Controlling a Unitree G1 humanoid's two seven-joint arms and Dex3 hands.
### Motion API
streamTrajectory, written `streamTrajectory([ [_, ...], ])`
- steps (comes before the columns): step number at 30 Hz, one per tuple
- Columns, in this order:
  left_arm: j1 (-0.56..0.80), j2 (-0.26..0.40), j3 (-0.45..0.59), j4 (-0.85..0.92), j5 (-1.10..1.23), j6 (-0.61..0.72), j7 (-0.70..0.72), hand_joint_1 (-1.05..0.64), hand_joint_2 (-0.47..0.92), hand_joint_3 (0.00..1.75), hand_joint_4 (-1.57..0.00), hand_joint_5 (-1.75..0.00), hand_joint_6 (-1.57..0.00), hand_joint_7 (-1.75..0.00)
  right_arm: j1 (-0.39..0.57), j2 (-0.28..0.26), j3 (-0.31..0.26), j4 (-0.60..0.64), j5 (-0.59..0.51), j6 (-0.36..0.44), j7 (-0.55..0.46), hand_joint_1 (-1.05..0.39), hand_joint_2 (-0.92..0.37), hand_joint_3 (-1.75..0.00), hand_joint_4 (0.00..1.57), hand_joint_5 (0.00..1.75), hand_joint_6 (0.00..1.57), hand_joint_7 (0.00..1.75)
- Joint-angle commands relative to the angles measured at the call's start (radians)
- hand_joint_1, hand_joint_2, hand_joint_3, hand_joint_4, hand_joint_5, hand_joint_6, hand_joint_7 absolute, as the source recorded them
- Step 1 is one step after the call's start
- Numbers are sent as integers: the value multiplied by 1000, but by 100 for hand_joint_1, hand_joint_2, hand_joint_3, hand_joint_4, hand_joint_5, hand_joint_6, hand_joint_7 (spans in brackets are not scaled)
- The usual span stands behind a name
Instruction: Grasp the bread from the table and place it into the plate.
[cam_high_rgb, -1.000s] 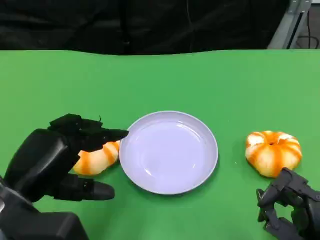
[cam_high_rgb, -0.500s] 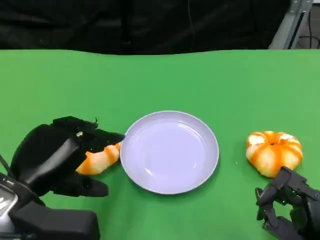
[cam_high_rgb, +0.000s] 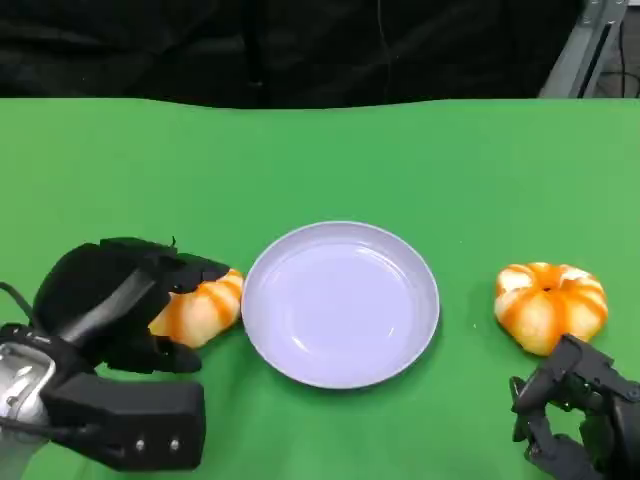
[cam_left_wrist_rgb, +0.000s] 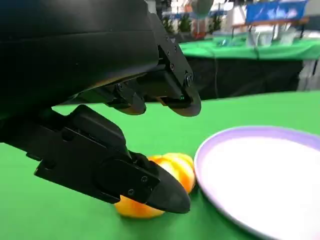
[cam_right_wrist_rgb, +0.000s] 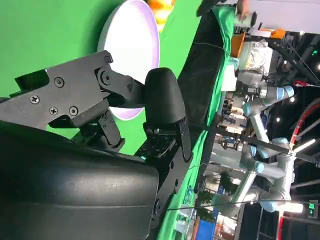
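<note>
The left hand's fingers (cam_left_wrist_rgb: 150, 185) now bracket the striped bread roll (cam_high_rgb: 200, 308), one digit low beside it and others arched above, still apart and not clamped on it. A second ago the left hand (cam_high_rgb: 110, 305) stood higher; it has dropped around the roll, so the grasp looks imminent. The roll lies on the green tabletop (cam_high_rgb: 320, 160) toward its left edge, just beside the white plate (cam_high_rgb: 340, 372). The right hand (cam_high_rgb: 575, 415) hangs curled near the front right corner, holding nothing, by the round pumpkin-shaped bun (cam_high_rgb: 550, 305).

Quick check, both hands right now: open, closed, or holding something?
Left hand: fingers around the striped bread on the table; a firm grip cannot be told.
Right hand: fingers curled in, holding nothing.
</note>
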Motion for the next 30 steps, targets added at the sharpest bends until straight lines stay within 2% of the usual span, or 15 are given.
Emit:
streamTrajectory([
  [1,-34,24,-21,33,-1,22,15,-77,82,1,-53,-2,-60,0,14,-6,-5,-20,-2,10,-6,-16,-77,-72,81,175,70,159],
  [4,-37,28,-28,35,-6,26,19,-77,82,1,-53,-1,-60,0,14,-6,-4,-21,-2,11,-6,-16,-77,-72,81,175,70,159],
  [8,-118,2,-76,242,4,-12,131,-79,84,1,-53,-1,-60,0,17,-7,-2,-17,9,0,1,-16,-78,-71,80,175,69,159],
  [16,-189,-8,-156,381,16,6,180,-82,88,1,-52,0,-58,0,19,-5,-4,-23,-2,4,-7,-16,-78,-71,80,175,69,159],
  [30,-243,-28,-226,518,3,7,236,-81,88,1,-56,-1,-60,0,29,-4,0,-42,-1,17,-5,-15,-79,-68,80,175,70,157],
])
